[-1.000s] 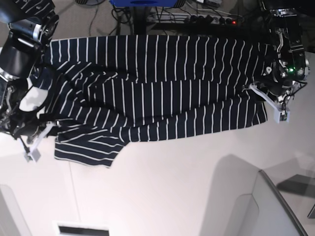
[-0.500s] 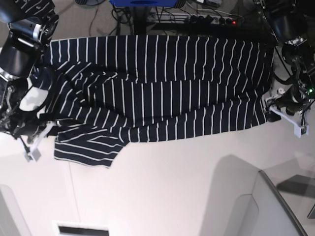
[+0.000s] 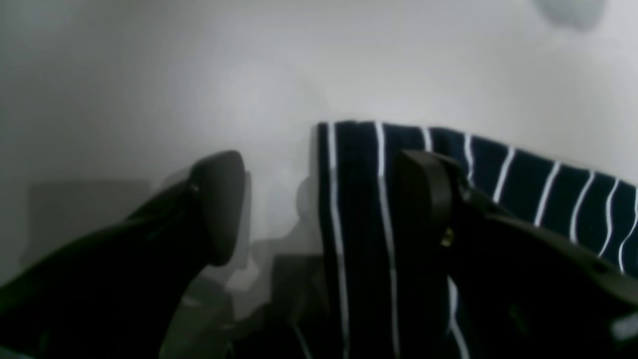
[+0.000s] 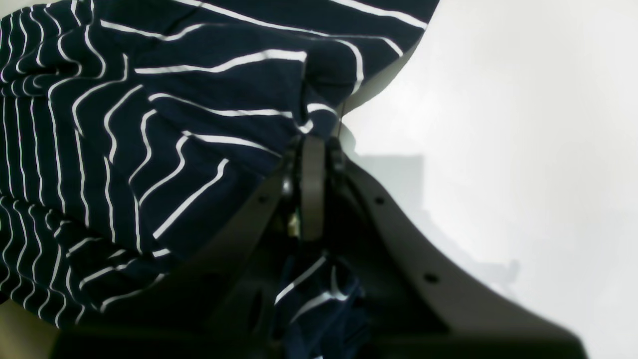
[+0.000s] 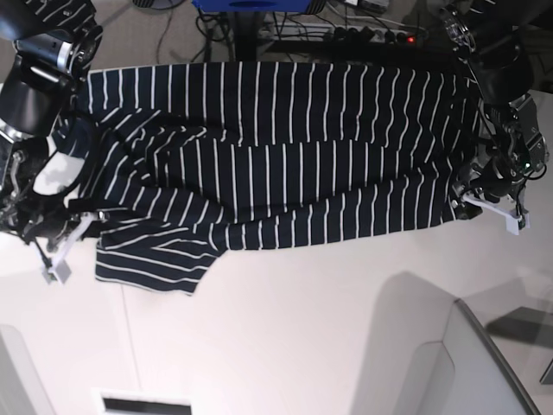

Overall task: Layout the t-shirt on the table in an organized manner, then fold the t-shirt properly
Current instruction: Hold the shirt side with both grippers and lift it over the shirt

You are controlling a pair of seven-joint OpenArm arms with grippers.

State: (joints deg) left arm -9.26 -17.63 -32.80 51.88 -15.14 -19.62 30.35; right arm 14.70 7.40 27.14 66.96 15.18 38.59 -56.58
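Note:
The t-shirt (image 5: pixel 285 147) lies spread across the far half of the table (image 5: pixel 302 328), dark navy with thin white stripes, still wrinkled near its left end. My left gripper (image 5: pixel 491 204) hovers at the shirt's near-right corner. In the left wrist view this gripper (image 3: pixel 324 204) is open, and the shirt's corner (image 3: pixel 359 199) lies flat on the table beneath its right finger (image 3: pixel 428 199). My right gripper (image 5: pixel 73 226) is at the shirt's left end. In the right wrist view it (image 4: pixel 314 144) is shut on a bunched fold of the t-shirt (image 4: pixel 149 124).
Cables and a power strip (image 5: pixel 371 35) run beyond the table's far edge, beside a blue object (image 5: pixel 251 4). A grey raised panel (image 5: pixel 467 363) fills the near-right corner. A small slot (image 5: pixel 143 404) sits at the near edge.
My left gripper opened wider, swung out to the right and came back a little, down to the shirt's right corner. The right gripper and the shirt's left end stayed still.

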